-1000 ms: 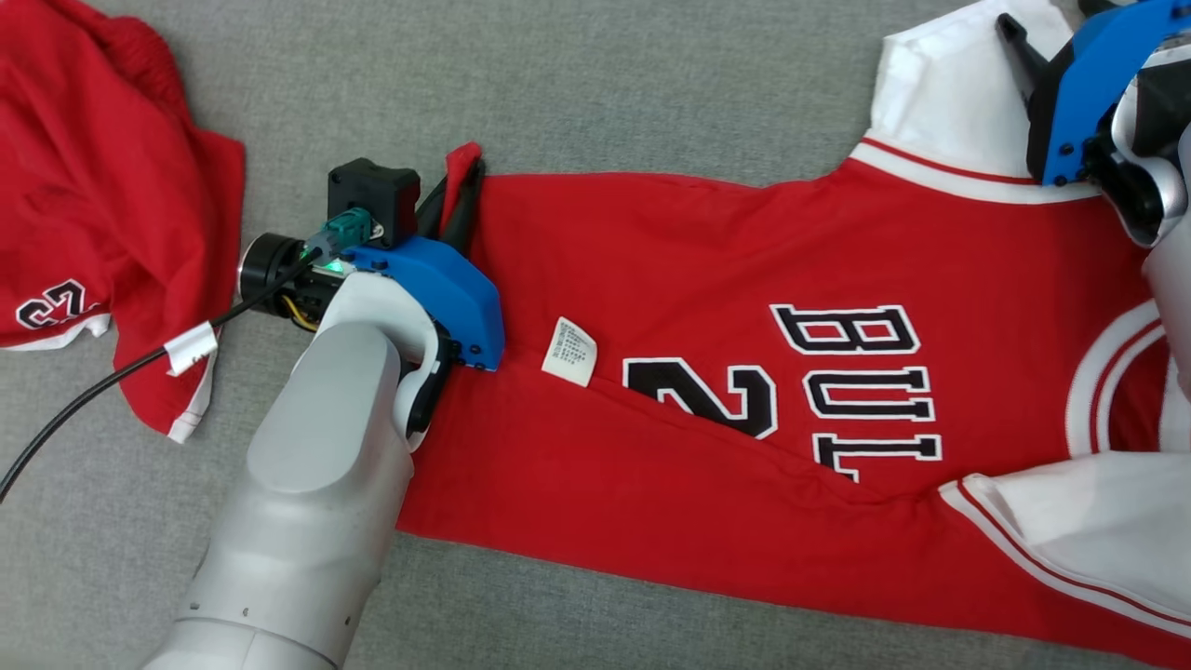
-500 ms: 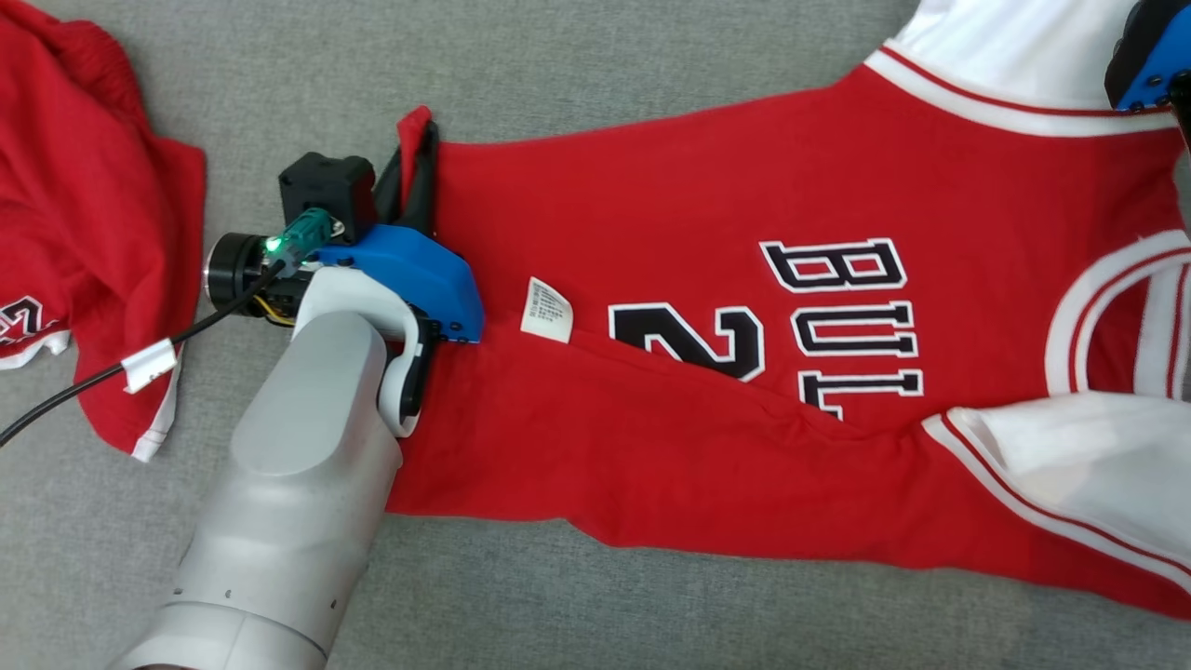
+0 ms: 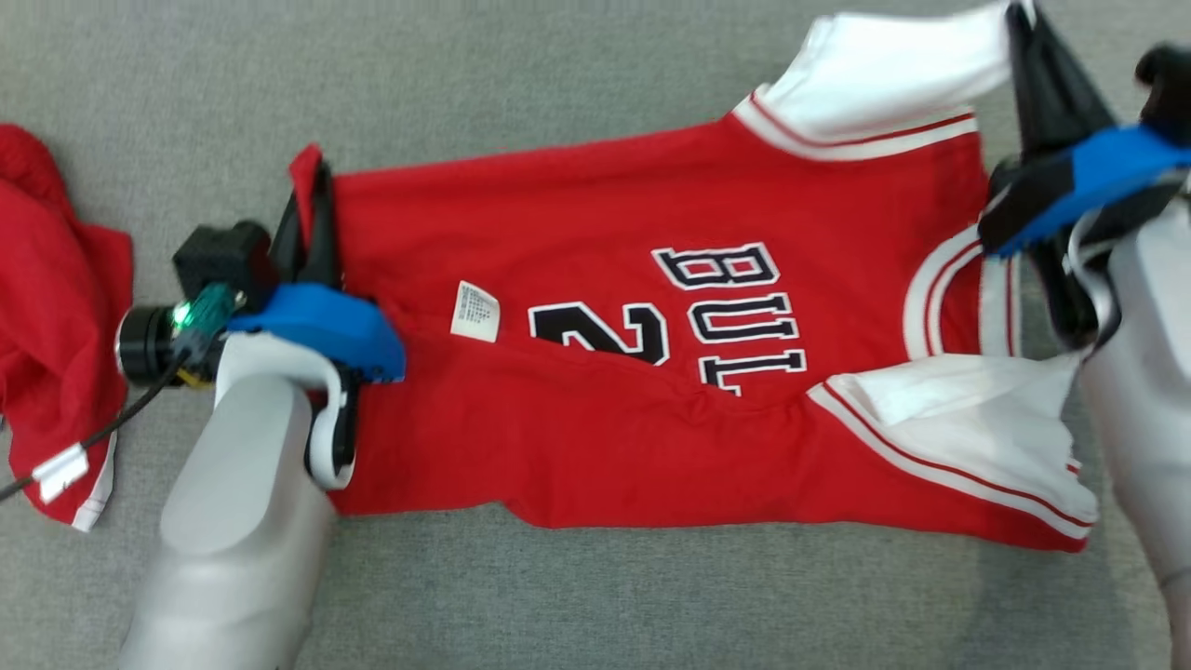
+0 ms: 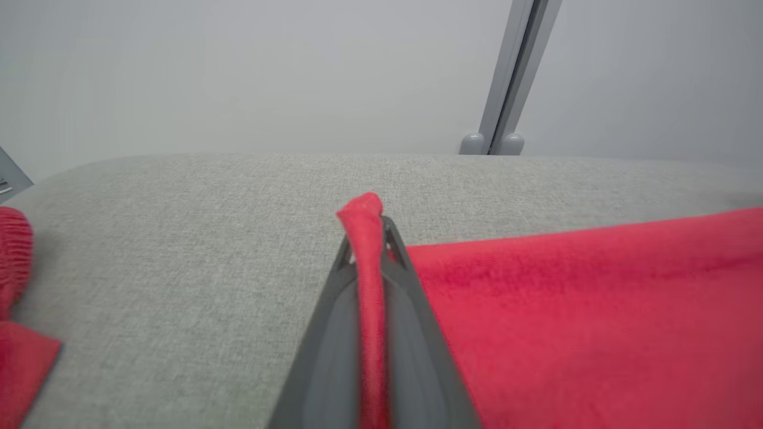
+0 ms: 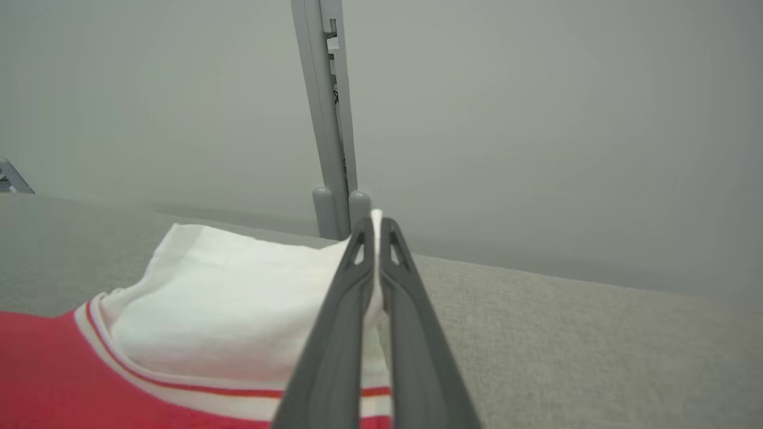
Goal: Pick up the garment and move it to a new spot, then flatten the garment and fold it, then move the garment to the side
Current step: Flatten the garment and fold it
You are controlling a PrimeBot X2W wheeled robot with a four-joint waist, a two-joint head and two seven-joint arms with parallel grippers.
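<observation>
The left end effector is closed tight on a red hem corner of the jersey. In the left wrist view a thin roll of red cloth runs up between the two dark fingers and pokes out past their tips. The right end effector is likewise shut, pinching the edge of the white sleeve. In the right wrist view a sliver of white cloth shows between the fingertips, and the sleeve rises off the surface toward them.

The jersey lies across the middle of the grey tabletop, with the hem toward 9 o'clock and the collar toward 3 o'clock. The left grip sits at about 10 o'clock of the jersey and the right grip at about 1 o'clock. The near side toward 6 o'clock is doubled over, and a crease cuts across the black number and lettering. A white label shows beside the crease, and the second sleeve lies rumpled at 4 o'clock. Another red garment is bunched at the 9 o'clock edge, apart from the jersey.

The step in hand looks like a lengthwise fold. With both far corners held, the next move probably calls for bringing that edge over toward the near side. The arms would then lay the edge down over the jersey and let go.
</observation>
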